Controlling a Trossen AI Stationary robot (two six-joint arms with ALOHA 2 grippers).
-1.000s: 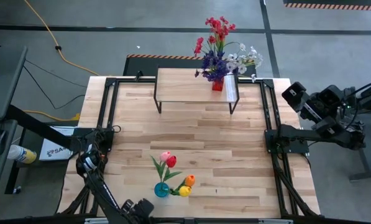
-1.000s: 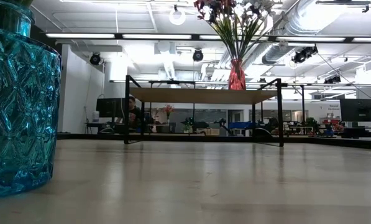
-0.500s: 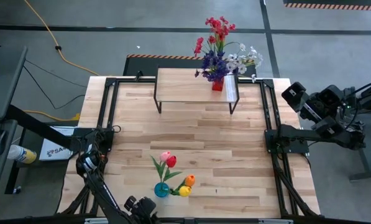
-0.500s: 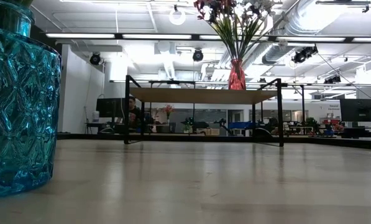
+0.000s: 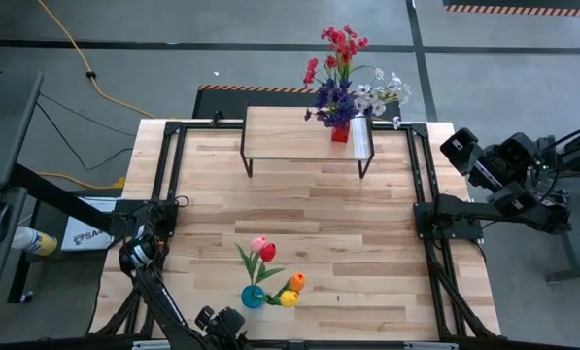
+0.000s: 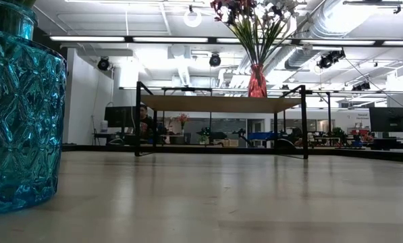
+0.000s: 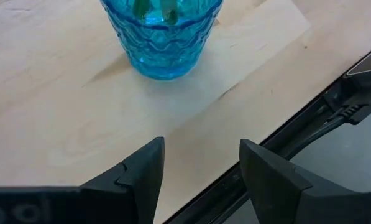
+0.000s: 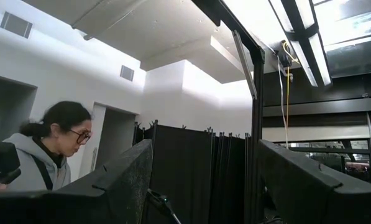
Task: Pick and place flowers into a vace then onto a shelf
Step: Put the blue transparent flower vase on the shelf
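From above, the wooden table [image 5: 367,224] fills the middle, and the blue vase [image 5: 253,297] stands on it near the front edge. Tulips [image 5: 266,262] stick out of the blue vase: pink and red ones lean up and back, and an orange and a yellow one hang low just beside it. The shelf [image 5: 304,136] is well behind the blue vase, at the back of the table. On the right end of the shelf stands a red vase [image 5: 340,132] full of red, purple and white sprigs [image 5: 346,78]. The left gripper [image 5: 223,326] is just in front of the blue vase, at the table's front edge. The right gripper [image 5: 460,148] is far off to the side of the blue vase, past the table's right edge. From table height, the blue vase [image 6: 19,111] looks big and close, and the shelf [image 6: 221,103] with the red vase [image 6: 257,81] stands far behind it. From the left wrist, the left gripper [image 7: 201,168] has its fingers apart with nothing between them, and the blue vase [image 7: 162,31] stands near it on the table. From the right wrist, the right gripper [image 8: 204,180] has its fingers apart and empty, pointing into the room, where a person [image 8: 45,149] shows.
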